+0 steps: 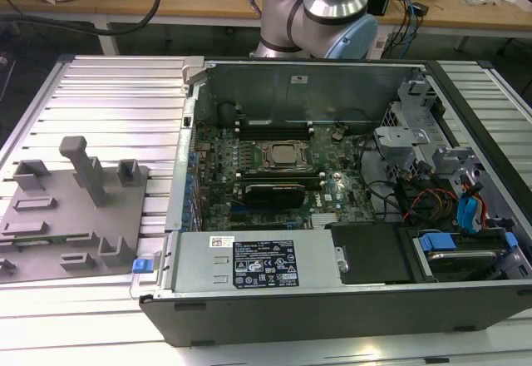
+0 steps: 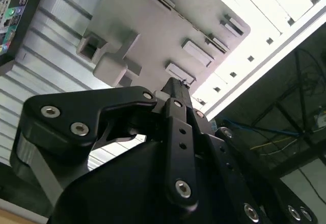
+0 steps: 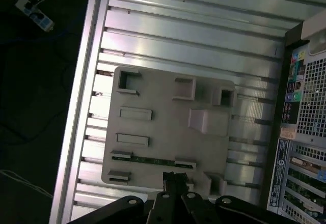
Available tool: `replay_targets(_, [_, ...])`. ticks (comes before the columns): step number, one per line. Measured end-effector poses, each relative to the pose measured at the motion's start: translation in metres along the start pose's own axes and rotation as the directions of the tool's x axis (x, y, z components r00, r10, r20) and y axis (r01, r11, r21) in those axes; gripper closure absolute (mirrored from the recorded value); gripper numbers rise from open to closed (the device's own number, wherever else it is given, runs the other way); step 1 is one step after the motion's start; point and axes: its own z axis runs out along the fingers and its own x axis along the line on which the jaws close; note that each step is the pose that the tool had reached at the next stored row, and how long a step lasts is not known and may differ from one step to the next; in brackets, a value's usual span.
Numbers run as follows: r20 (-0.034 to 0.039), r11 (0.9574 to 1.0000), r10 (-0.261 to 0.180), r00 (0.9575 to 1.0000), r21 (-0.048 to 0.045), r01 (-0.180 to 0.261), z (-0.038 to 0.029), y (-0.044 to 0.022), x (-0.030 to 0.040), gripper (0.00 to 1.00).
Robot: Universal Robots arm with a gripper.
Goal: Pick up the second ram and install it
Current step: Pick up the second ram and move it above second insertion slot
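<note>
The second ram (image 3: 153,161) is a thin green stick standing on its long side in the grey fixture plate (image 3: 168,132), held between two small holders near one edge. In the first wrist view my gripper (image 3: 175,179) hangs above the plate, its black fingertips close beside the stick's end, apart from it. The second wrist view looks along the gripper (image 2: 174,84), whose fingers meet at one tip with nothing between them. In the exterior view the plate (image 1: 75,216) lies at the left, beside the open computer case (image 1: 332,183).
Inside the case are the square CPU socket (image 1: 281,155), long black memory slots (image 1: 274,126) on either side of it, cables and drive bays (image 1: 449,183) on the exterior view's right. A tall post (image 1: 83,166) stands up from the plate. The ribbed metal table (image 1: 116,91) lies around both.
</note>
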Motion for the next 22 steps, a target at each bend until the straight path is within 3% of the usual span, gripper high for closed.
replay_targets(3, [-0.0014,0.9969,-0.078,0.9969,-0.0020,0.078,0.0000,0.0000,0.0000,0.89])
replay_targets(7, [-0.0023,0.9917,-0.129,0.9917,-0.0034,0.129,0.0000,0.0000,0.0000,0.89])
replay_targets(9, [-0.0029,0.9854,-0.170,0.9854,-0.0045,0.170,0.0000,0.0000,0.0000,0.89])
replay_targets(14, [-0.0038,0.9737,-0.228,0.9737,-0.0062,0.228,0.0000,0.0000,0.0000,0.89])
replay_targets(15, [-0.0041,0.9682,-0.250,0.9682,-0.0069,0.250,0.0000,0.0000,0.0000,0.89])
replay_targets(17, [-0.0043,0.9625,-0.271,0.9625,-0.0076,0.271,0.0000,0.0000,0.0000,0.89])
replay_targets(22, [-0.0055,0.9254,-0.379,0.9255,-0.0110,0.379,0.0000,0.0000,0.0000,0.89])
